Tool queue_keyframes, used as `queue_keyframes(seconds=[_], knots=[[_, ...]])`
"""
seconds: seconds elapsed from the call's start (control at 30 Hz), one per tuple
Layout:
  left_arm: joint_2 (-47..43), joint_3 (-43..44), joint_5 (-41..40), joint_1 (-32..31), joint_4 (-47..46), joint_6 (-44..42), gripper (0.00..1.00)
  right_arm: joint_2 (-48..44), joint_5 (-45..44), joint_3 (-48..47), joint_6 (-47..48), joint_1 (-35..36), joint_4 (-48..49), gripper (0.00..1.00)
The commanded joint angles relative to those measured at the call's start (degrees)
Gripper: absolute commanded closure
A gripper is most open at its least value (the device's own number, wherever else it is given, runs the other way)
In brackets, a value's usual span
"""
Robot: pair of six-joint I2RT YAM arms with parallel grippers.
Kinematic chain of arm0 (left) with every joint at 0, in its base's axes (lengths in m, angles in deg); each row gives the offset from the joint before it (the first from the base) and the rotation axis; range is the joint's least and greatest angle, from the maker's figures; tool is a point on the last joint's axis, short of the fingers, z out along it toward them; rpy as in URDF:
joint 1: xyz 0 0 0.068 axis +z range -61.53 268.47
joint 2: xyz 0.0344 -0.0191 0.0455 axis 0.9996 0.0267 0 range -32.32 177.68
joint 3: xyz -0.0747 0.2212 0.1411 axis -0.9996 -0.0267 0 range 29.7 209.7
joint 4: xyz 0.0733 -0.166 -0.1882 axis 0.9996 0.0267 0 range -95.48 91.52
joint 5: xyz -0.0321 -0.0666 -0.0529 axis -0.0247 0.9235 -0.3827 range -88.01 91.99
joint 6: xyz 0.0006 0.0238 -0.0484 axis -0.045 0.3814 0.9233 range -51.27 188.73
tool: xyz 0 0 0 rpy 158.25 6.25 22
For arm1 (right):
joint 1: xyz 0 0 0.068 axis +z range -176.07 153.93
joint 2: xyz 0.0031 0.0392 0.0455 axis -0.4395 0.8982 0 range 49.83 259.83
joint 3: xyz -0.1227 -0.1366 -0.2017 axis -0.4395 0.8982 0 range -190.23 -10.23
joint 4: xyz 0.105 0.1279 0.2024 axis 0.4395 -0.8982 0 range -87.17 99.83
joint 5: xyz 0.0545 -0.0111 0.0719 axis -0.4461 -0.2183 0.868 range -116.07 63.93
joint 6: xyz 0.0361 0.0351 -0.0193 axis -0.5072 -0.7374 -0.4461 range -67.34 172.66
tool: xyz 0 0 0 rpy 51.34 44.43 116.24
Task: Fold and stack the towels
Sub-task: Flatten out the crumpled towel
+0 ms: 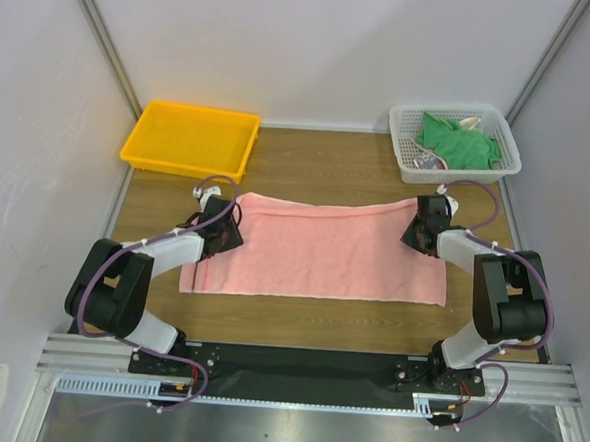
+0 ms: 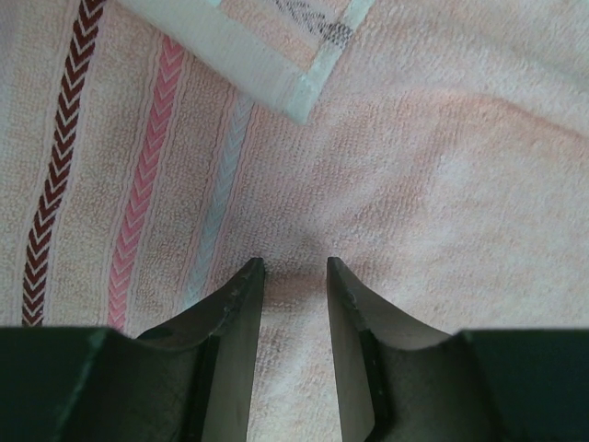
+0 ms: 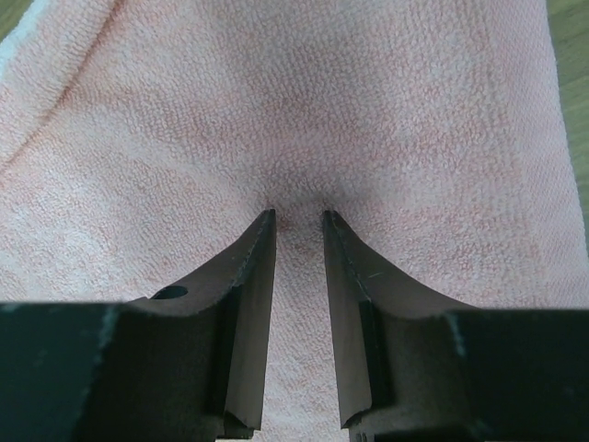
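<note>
Though far corners hidden from above, salmon-pink towel [image 1: 323, 258] clamped in left gripper [image 2: 294, 267] and right gripper [image 3: 299, 216].

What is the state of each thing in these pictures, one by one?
pink towel: spread flat on the table, pinched near both ends.
green towel: crumpled, in the white basket.
left gripper: shut on the pink towel.
right gripper: shut on the pink towel.
yellow tray: upright on the table.
</note>
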Motion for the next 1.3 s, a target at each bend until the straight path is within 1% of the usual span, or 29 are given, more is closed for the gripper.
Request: queue_keyframes(seconds=[0.0, 0.17, 0.27, 0.47, 0.6, 0.63, 0.7, 0.73, 0.77, 0.83, 0.87, 0.93, 0.97, 1.03, 1.07, 1.1, 1.17, 1.27], knots=[[-3.92, -2.70, 0.04, -1.32, 5.85, 1.94, 0.60, -1.57, -1.05, 2.71, -1.66, 0.05, -7.29, 0.67], [-8.76, -6.39, -0.41, -1.93, 8.76, 3.35, 0.60, -6.66, -1.14, 8.51, -5.00, 0.05, -12.20, 0.67], [-11.13, -7.63, -0.76, -2.11, 10.43, 3.35, 0.60, -9.39, -1.40, 8.87, -6.67, 0.05, -16.25, 0.67], [-13.50, -7.54, -0.41, -2.20, 13.85, 3.00, 0.59, -14.49, 2.28, 13.52, -10.45, 0.75, -19.85, 0.68], [-17.89, -6.85, 0.21, -2.20, 17.27, 1.51, 0.58, -20.37, 1.67, 15.55, -12.30, 2.25, -25.03, 0.67], [-18.77, -4.58, -0.14, -2.20, 18.07, 0.90, 0.57, -23.60, 0.98, 14.51, -11.95, 2.25, -26.00, 0.66], [-20.79, -1.41, -1.72, -2.20, 19.91, -0.86, 0.51, -26.34, -0.52, 12.31, -10.47, 2.16, -27.85, 0.64], [-21.07, 2.00, -2.68, -2.20, 20.36, -1.39, 0.49, -27.14, -1.22, 9.26, -9.93, 1.90, -28.38, 0.61], [-21.16, 3.52, -3.39, -2.20, 20.45, -2.27, 0.43, -28.11, -2.36, 7.40, -9.32, 1.90, -28.56, 0.59], [-20.28, 6.50, -5.76, -2.11, 19.75, -2.71, 0.37, -28.03, -3.42, 4.40, -7.30, 1.38, -27.69, 0.54], [-19.67, 6.87, -6.38, -2.02, 18.44, -2.19, 0.31, -26.90, -4.04, 2.04, -6.60, 1.20, -26.90, 0.52], [-17.48, 7.31, -7.00, -1.59, 17.38, -0.61, 0.25, -25.49, -4.48, 0.09, -5.54, 0.32, -24.26, 0.46], [-16.68, 7.22, -7.00, -1.41, 16.76, 2.18, 0.20, -24.61, -4.05, -1.40, -5.45, -0.03, -23.47, 0.46], [-16.06, 5.83, -7.61, -1.23, 16.23, 6.23, 0.18, -22.41, -2.38, -2.81, -5.18, -0.65, -21.10, 0.44], [-16.32, 5.03, -7.70, -1.15, 15.53, 10.08, 0.18, -21.79, -1.94, -3.34, -5.10, -0.91, -20.39, 0.45], [-16.84, 4.07, -7.87, -1.06, 14.05, 12.03, 0.17, -20.74, -1.41, -4.21, -4.92, -0.91, -19.26, 0.44], [-18.33, 1.26, -8.23, -0.79, 12.11, 17.03, 0.18, -19.60, -0.53, -4.75, -4.05, -1.18, -18.46, 0.44], [-19.48, -1.91, -8.58, 0.17, 9.30, 21.00, 0.20, -17.75, -0.44, -5.19, -3.16, -1.70, -17.93, 0.44]])
